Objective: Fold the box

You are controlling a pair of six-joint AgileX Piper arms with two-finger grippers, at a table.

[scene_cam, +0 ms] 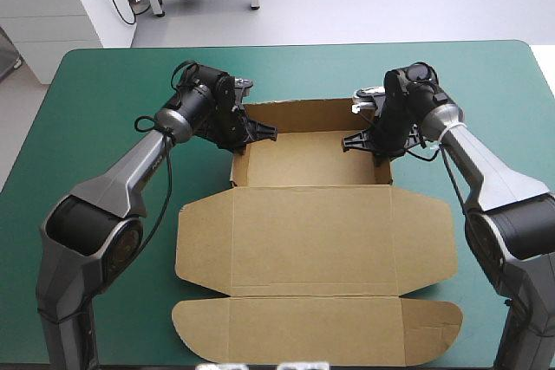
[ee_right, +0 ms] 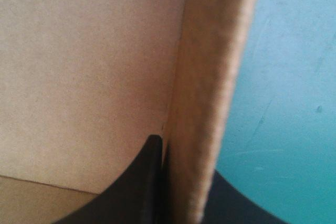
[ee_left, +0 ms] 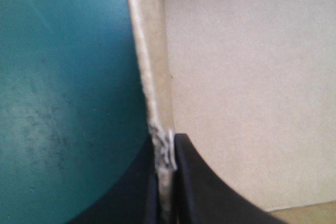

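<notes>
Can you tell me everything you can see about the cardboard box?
The box is one cut sheet of plain brown board. Its far part is an open tray with walls standing up. The lid lies flat toward the near edge, with rounded flaps at its end and sides. It rests on the teal-green table. The left claw is shut on the tray's left wall and the right claw on its right wall, one finger inside, one outside.

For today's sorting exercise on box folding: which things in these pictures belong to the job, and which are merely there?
Belong to the job: the box, far walls raised, lid flat; left gripper and right gripper, each shut on a side wall.
Merely there: the teal-green cover under it all.
</notes>
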